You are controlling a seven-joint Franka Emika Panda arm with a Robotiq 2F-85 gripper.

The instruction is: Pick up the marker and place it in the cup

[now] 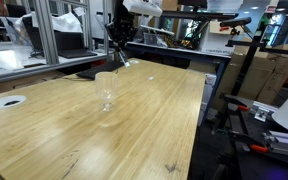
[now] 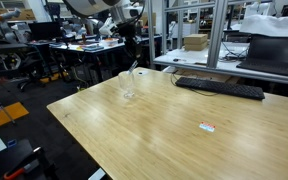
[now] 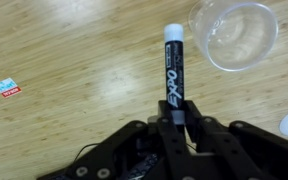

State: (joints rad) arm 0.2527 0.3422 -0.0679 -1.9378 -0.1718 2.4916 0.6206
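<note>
Wood-grain tabletop fills your workspace, with lab benches and screens beyond it. Your marker is off the table, held in the gripper. Both fingers are clenched on its lower barrel and the rest sticks out ahead of them. White lettering along the dark barrel reads EXPO, and the far end carries a lighter band. In the wrist view that end lies just left of the cup, outside its rim. In both exterior views the cup stands upright on the table, with the gripper hanging above it.

A small red-and-white label lies flat on the wood, well left of the marker in the wrist view; its print is too small to read. A white disc sits near a table edge, well apart from the cup. In an exterior view, a black keyboard lies along the far edge.
</note>
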